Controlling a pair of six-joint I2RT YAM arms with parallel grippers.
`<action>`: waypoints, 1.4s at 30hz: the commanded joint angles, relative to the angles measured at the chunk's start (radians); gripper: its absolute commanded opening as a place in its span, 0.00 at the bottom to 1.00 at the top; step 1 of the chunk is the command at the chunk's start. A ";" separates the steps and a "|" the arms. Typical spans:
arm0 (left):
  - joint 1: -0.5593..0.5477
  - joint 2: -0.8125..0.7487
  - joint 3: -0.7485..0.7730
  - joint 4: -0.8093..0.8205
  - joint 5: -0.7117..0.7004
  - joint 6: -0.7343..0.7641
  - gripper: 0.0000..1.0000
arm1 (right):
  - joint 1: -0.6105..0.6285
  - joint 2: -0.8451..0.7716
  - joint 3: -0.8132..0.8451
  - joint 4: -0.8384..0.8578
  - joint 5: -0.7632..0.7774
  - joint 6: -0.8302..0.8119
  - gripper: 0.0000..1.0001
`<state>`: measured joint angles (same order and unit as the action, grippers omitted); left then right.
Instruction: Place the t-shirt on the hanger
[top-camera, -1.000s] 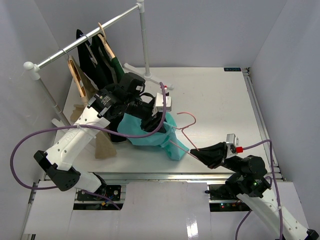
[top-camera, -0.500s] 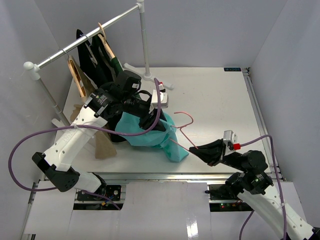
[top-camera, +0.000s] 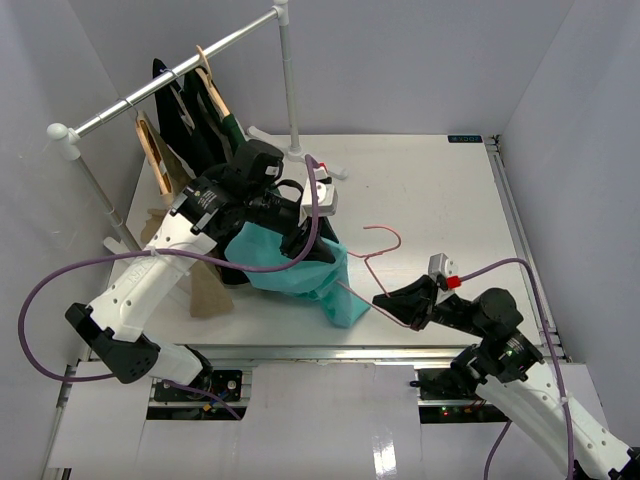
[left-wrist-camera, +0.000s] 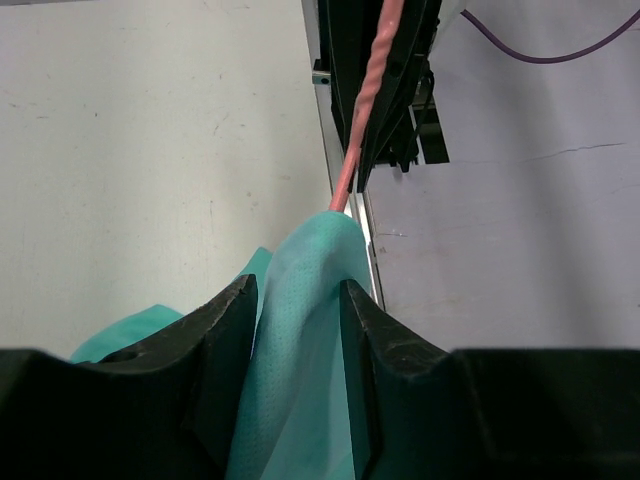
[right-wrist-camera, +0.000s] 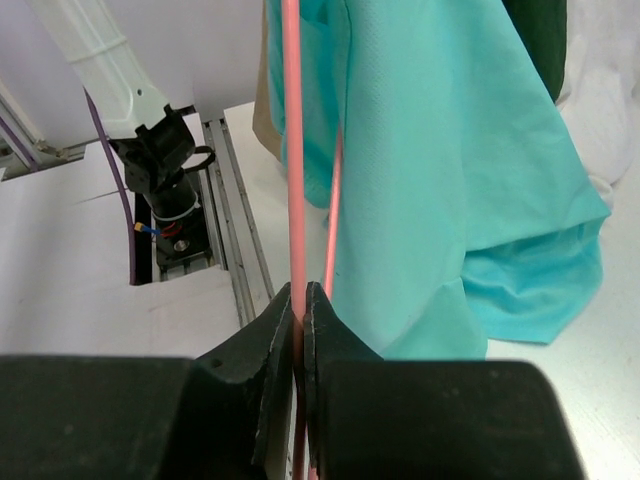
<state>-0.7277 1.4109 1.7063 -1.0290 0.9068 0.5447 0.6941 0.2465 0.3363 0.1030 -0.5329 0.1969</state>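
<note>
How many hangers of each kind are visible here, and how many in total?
pink wire hanger: 1
light wooden hangers: 2
Total: 3

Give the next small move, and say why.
Probably the right gripper, shut on the hanger, should push it slightly deeper into the t-shirt: the left gripper holds the fabric up, and only one wire corner sits under the cloth.
</note>
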 joint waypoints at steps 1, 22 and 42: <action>-0.058 0.016 -0.050 -0.020 0.239 0.003 0.00 | -0.002 0.039 0.076 0.127 0.113 -0.019 0.08; -0.058 0.029 -0.074 -0.069 -0.037 -0.030 0.37 | -0.001 -0.007 0.158 0.037 0.134 -0.092 0.08; -0.049 0.054 0.001 -0.060 0.076 -0.111 0.39 | -0.001 -0.032 0.139 -0.004 0.164 -0.222 0.08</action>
<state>-0.7773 1.4656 1.6343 -1.0225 0.8377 0.4569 0.6952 0.2578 0.4347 -0.0338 -0.3716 0.0410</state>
